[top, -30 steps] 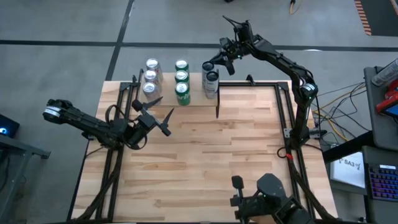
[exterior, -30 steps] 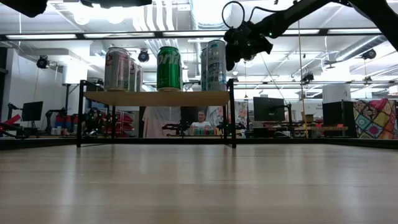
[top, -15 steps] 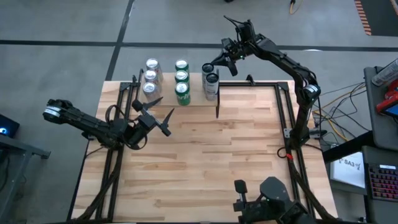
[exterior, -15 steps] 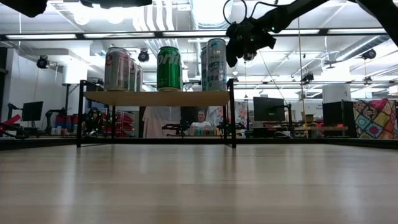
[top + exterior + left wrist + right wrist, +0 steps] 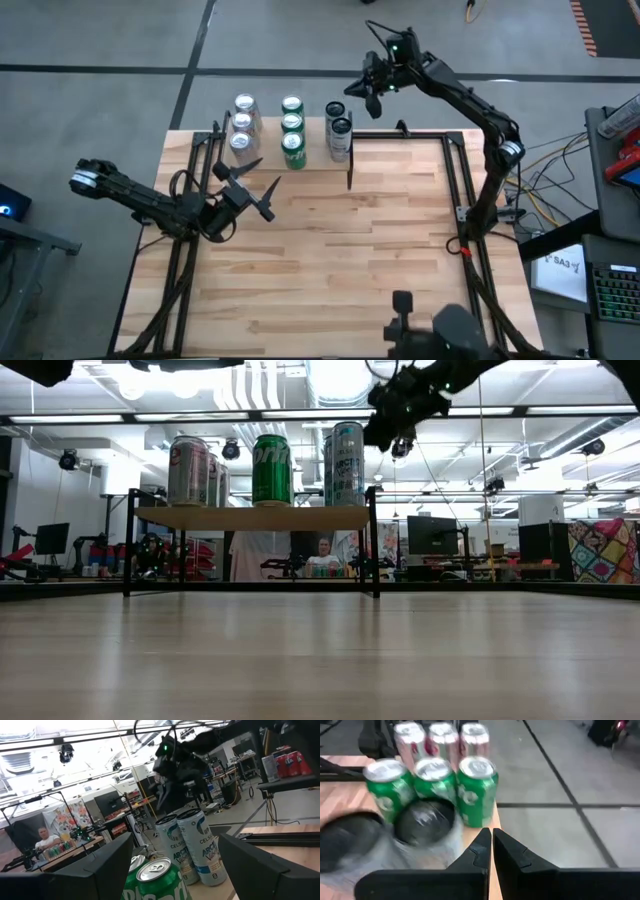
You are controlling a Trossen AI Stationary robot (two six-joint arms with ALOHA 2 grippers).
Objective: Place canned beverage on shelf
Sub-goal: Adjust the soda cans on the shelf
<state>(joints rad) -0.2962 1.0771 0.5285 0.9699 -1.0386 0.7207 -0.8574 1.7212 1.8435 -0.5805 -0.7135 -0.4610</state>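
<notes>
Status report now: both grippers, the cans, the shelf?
Right gripper shut, empty, above shelf's far end. Left gripper open, idle over table. Tall silver-blue cans upright on light-wood shelf. Nothing in the way.

- Shelf (image 5: 310, 160): a small light-wood plank on thin black legs, standing at the table's far edge, left of centre; level in the low view (image 5: 255, 517).
- Silver cans (image 5: 338, 130): two tall pale ones, upright, touching, one behind the other at the shelf's right end; blue lettering shows in the left wrist view (image 5: 200, 847).
- Green cans (image 5: 292, 128): three upright in a near-to-far row, mid-shelf, just left of the silver pair.
- Pink cans (image 5: 241, 125): three upright in a row at the shelf's left end, silver tops showing.
</notes>
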